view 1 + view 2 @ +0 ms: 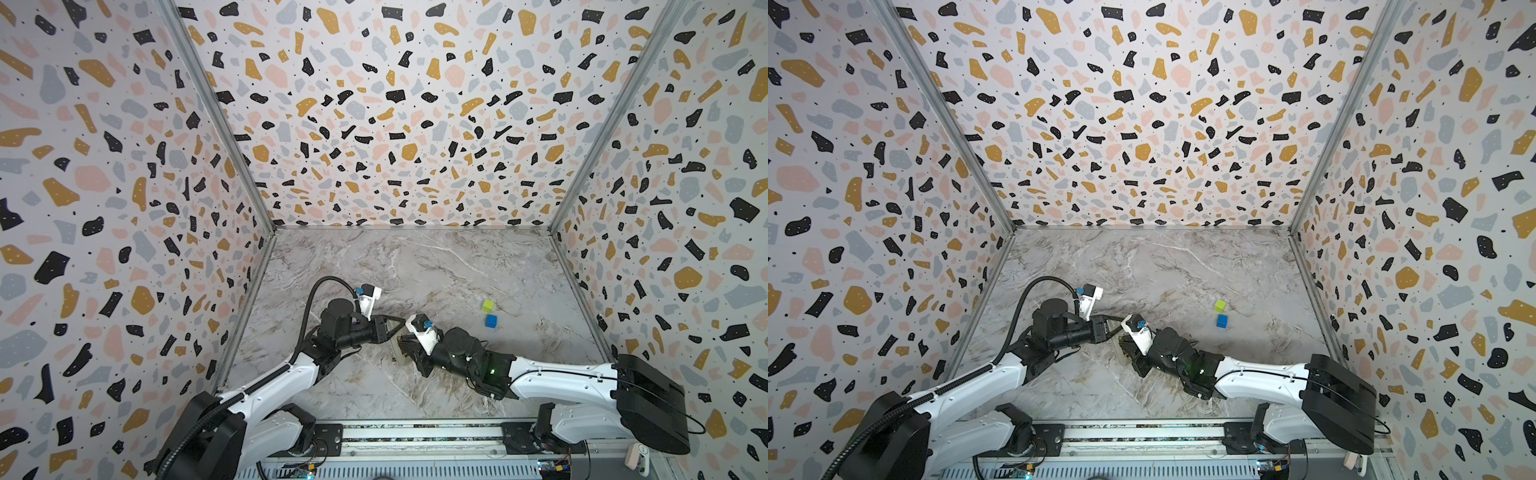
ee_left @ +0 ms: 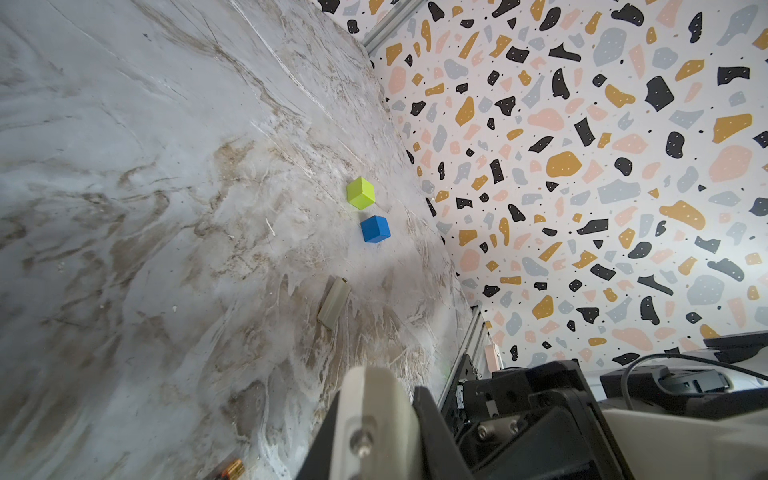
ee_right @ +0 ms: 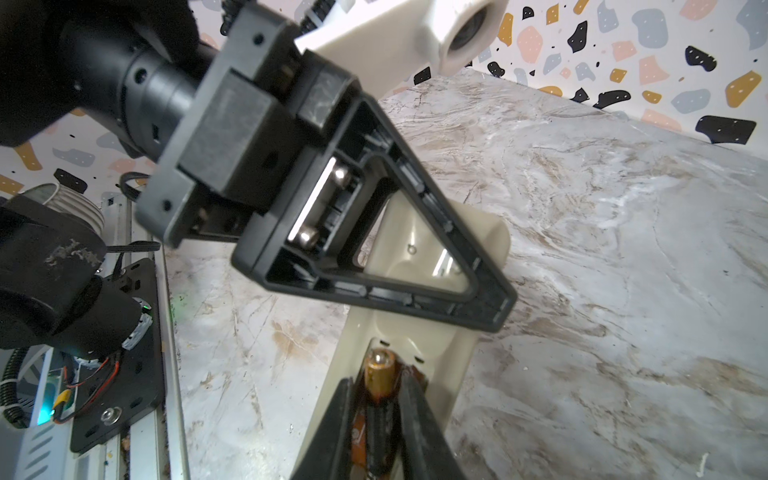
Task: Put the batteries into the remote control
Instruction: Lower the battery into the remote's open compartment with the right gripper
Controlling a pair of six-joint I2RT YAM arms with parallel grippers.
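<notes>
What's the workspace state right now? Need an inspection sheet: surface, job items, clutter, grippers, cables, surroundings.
Surface: marbled tabletop, brownish patches, no spill seen.
Job's things: remote control back side up, compartment open; battery in the compartment; second battery loose on the tabletop.
Clutter: green cube and blue cube close together, apart from the work; cream strip, perhaps the compartment cover, lying flat.
Grippers: left gripper shut on the remote control's end away from the compartment; right gripper fingers flank the battery, grip unclear.
Cables: black conduit arches over the left arm; thin cable along the right arm; no snag seen.
Surroundings: terrazzo-print walls; metal rail in front.
</notes>
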